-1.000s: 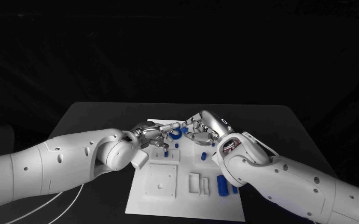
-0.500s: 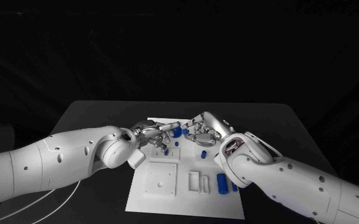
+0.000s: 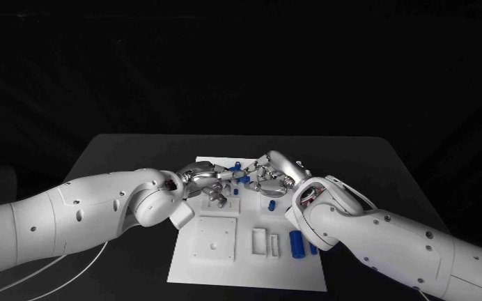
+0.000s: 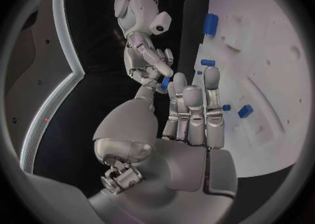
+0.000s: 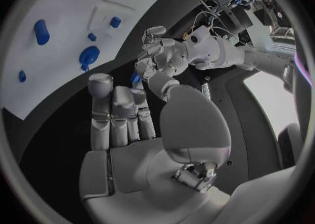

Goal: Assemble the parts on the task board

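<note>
The white task board [image 3: 216, 263] lies in the middle of the table. Over its far end, my left hand [image 3: 205, 182] and right hand [image 3: 271, 174] meet fingertip to fingertip. Between them sits a small blue part [image 4: 165, 82], also seen from the right wrist as the same blue part [image 5: 135, 77]. Fingertips of my right hand pinch it, and my left hand is still part open. In the left wrist view my left hand [image 4: 190, 116] faces the right hand [image 4: 146, 51]. In the right wrist view my right hand [image 5: 125, 124] faces the left hand [image 5: 164, 56].
Other blue parts stay on the board: a long cylinder [image 3: 297, 244] near the right edge, a short peg [image 3: 271, 205], a small peg [image 3: 235, 191], and a round piece [image 5: 88, 55]. White raised blocks [image 3: 259, 243] stand at the board's middle. Bare black table [image 3: 120, 155] surrounds the board.
The fingertips of both hands have drawn a little closer over the board's far end, around the small blue part. The parts on the board lie where they were.
</note>
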`<state>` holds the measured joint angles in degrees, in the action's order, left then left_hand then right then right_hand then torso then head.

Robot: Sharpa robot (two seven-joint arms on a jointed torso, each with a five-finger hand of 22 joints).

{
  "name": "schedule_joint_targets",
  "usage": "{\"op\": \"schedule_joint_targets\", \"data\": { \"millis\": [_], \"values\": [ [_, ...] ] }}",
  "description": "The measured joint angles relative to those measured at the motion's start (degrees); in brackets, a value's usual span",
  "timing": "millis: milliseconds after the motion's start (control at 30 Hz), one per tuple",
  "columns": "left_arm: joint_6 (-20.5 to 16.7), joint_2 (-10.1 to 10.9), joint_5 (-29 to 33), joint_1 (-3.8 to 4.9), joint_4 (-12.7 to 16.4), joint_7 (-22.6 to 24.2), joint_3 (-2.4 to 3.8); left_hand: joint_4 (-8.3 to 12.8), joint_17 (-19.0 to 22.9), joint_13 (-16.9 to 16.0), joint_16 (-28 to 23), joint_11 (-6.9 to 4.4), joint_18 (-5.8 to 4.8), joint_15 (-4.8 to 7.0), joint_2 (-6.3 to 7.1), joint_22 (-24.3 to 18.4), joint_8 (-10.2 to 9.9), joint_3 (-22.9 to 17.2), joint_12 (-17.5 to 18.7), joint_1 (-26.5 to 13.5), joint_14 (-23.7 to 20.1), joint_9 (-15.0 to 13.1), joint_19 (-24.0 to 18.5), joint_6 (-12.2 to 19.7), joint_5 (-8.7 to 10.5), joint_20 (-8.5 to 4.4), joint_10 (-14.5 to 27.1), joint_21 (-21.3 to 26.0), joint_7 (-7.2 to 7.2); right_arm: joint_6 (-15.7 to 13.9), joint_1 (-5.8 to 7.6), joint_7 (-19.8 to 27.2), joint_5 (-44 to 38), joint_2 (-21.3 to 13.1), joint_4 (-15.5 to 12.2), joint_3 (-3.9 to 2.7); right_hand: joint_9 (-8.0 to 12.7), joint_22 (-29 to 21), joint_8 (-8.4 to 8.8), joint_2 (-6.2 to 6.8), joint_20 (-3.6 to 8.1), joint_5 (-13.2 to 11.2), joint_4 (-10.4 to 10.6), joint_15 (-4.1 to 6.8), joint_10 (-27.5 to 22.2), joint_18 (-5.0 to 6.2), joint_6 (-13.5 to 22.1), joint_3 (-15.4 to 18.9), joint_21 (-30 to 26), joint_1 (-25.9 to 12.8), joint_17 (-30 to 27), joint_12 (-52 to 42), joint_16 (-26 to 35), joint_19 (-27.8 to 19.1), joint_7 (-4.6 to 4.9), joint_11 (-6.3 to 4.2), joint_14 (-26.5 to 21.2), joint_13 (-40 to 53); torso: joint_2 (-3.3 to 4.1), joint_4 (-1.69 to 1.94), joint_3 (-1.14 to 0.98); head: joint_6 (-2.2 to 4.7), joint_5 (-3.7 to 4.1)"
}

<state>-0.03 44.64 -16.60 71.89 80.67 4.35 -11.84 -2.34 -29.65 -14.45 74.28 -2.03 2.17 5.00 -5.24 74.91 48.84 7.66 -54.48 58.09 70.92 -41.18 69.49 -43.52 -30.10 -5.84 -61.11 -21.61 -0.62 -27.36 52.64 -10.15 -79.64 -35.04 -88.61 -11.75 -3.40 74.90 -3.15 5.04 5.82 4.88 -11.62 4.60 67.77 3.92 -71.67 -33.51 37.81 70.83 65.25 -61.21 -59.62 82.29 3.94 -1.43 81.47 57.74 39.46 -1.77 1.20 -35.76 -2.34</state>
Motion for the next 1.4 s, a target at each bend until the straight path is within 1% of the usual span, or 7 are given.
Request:
{"op": "schedule_joint_targets", "data": {
  "millis": [333,667,900,1033,1200,1267,1400],
  "values": [
    [1.66,-0.09,-1.8,0.0,0.08,0.78,0.01,-0.59,0.3,0.78,0.23,0.2,0.01,-0.2,0.0,0.0,-1.48,0.59,1.12,0.0,-0.2,0.89,-0.2,-0.67,0.19,0.2,0.2,0.0,-0.53,1.37,0.0,0.54,0.93,0.01,-0.11,0.0,0.0,0.0,0.0,-0.14,0.0,0.03,-0.17,0.2,0.0,0.0,0.0,0.16,0.0,0.15,0.0,0.0,0.0,0.0,0.0,0.0,-0.2,0.08,-0.02,0.02,0.02,-0.15,0.05],
    [2.55,-0.11,-2.42,-0.02,0.06,0.79,-0.01,-0.65,0.4,1.15,0.23,0.2,0.0,-0.4,0.0,-0.01,-2.62,0.65,1.76,0.0,-0.4,1.27,-0.2,-0.74,0.19,0.2,0.2,0.0,-0.47,1.85,0.02,0.93,1.41,0.0,-0.3,-0.03,0.0,0.0,0.0,-0.22,0.0,0.28,-0.37,0.2,0.0,0.0,0.0,0.37,0.0,0.22,-0.01,0.0,0.0,0.0,0.0,0.0,-0.2,0.1,-0.03,0.05,0.02,-0.32,0.05],
    [3.03,-0.16,-2.6,-0.03,0.0,0.69,-0.02,0.0,0.46,1.37,0.23,0.2,0.0,-0.4,-0.9,-0.01,-3.09,0.0,2.23,0.91,-0.4,1.41,-0.19,-1.12,-0.22,0.2,0.2,0.0,-0.49,2.29,0.03,1.22,1.79,0.0,-0.45,-0.05,0.0,0.0,0.0,-0.39,0.0,0.28,-0.42,0.2,0.0,0.0,0.0,0.41,0.0,0.05,-0.01,0.0,0.0,0.0,0.0,0.0,-0.2,0.17,-0.03,0.04,0.02,-0.35,0.02],
    [3.22,-0.16,-2.64,-0.04,-0.04,0.65,-0.03,0.69,0.52,1.49,0.48,0.34,0.0,-0.32,-1.2,-0.01,-3.58,-1.01,2.62,1.21,-0.73,1.47,-0.32,-1.12,-1.43,0.08,0.05,0.0,-0.5,2.66,0.04,1.37,1.94,0.0,-0.52,-0.06,0.0,0.0,0.0,-0.62,0.0,0.67,-0.63,0.2,-0.21,0.0,0.0,0.62,-0.06,-0.18,-0.01,0.0,0.0,0.01,0.0,-0.2,-0.2,0.23,-0.02,0.03,0.02,-0.38,0.02],
    [3.38,-0.15,-2.64,-0.06,-0.11,0.61,-0.05,1.75,0.59,1.68,0.48,0.34,0.0,-0.4,-1.2,0.03,-3.97,-2.74,3.13,1.21,-0.82,1.45,-0.61,-1.12,-4.5,0.19,0.05,0.0,-0.5,3.24,0.07,1.52,2.05,-0.04,-0.56,-0.09,0.0,0.0,0.0,-0.67,0.12,0.67,-0.71,0.2,-0.21,0.0,0.0,0.7,-0.23,-0.23,-0.02,0.0,0.0,-0.11,0.0,-0.2,-0.2,0.22,-0.02,0.03,0.02,-0.38,0.01],
    [3.43,-0.14,-2.64,-0.07,-0.14,0.59,-0.06,2.41,0.59,1.77,0.48,0.34,0.0,-0.4,-1.79,0.03,-4.29,-4.19,3.29,1.23,-0.82,1.43,-0.61,-1.12,-5.82,0.19,0.05,0.0,-0.5,3.44,0.07,1.57,2.08,-0.05,-0.58,-0.1,0.0,0.0,0.0,-0.67,0.21,0.67,-0.72,0.2,-0.21,0.0,0.0,0.7,-0.23,-0.23,-0.01,0.0,0.0,-0.2,0.0,-0.2,-0.2,0.22,-0.02,0.03,0.02,-0.38,0.01],
    [3.52,-0.13,-2.59,-0.08,-0.2,0.55,-0.06,3.57,0.64,1.78,0.48,0.34,0.0,-0.4,-1.85,0.03,-4.3,-5.95,3.56,1.16,-0.82,1.42,-0.61,-1.12,-7.45,0.19,0.05,0.0,-0.51,3.8,0.08,1.65,2.13,-0.05,-0.61,-0.11,0.0,0.0,0.0,-0.66,0.0,0.67,-0.62,0.2,-0.21,0.0,0.0,0.81,-0.23,-0.23,-0.02,0.0,0.0,-0.41,0.0,-0.2,-0.2,0.28,-0.02,0.03,0.03,-0.41,0.01]
  ]
}}
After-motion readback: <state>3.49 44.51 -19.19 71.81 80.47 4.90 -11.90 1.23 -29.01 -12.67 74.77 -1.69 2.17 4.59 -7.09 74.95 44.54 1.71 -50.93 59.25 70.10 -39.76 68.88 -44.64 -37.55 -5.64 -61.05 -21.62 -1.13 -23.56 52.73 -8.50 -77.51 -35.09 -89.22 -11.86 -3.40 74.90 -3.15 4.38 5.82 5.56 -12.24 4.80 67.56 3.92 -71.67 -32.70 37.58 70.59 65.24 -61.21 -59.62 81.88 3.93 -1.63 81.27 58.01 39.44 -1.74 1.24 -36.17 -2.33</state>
